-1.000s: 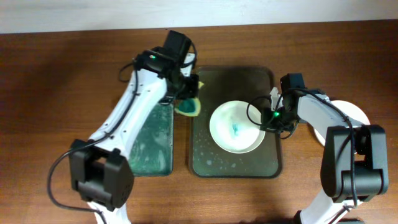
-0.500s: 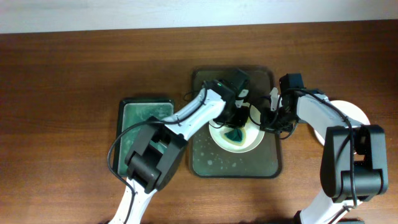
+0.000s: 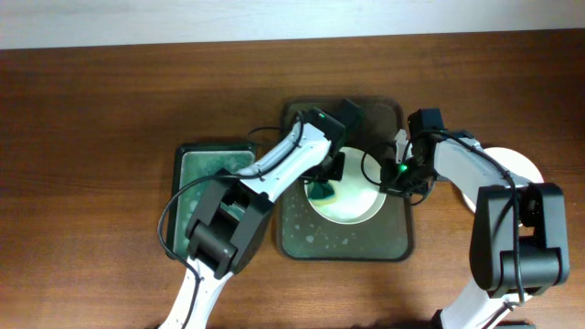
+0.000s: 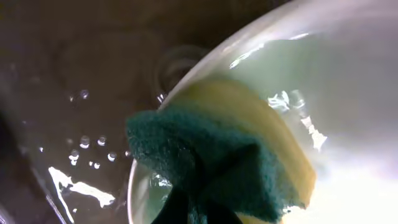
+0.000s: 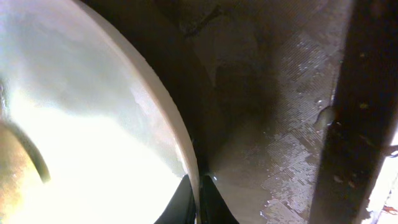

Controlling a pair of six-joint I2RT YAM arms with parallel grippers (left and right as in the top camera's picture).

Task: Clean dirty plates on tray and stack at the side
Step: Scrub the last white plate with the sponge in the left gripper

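Your plate [image 3: 355, 201] lies in the middle of the brown tray [image 3: 343, 245]. The left wrist view shows the sponge [image 4: 230, 158], pinched in your left gripper [image 3: 326, 178], lapping over the plate's left rim. The right wrist view shows your right gripper [image 5: 198, 202] clamped on the right rim, close to the tray's wall, with bare wet floor in front. Half a second ago the sponge sat mid-plate; it has slid left.

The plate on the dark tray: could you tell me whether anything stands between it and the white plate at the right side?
No loose object does. Between the plate and the side plate lie only the tray's raised rim and the arm of the right gripper, which pinches the plate's rim.
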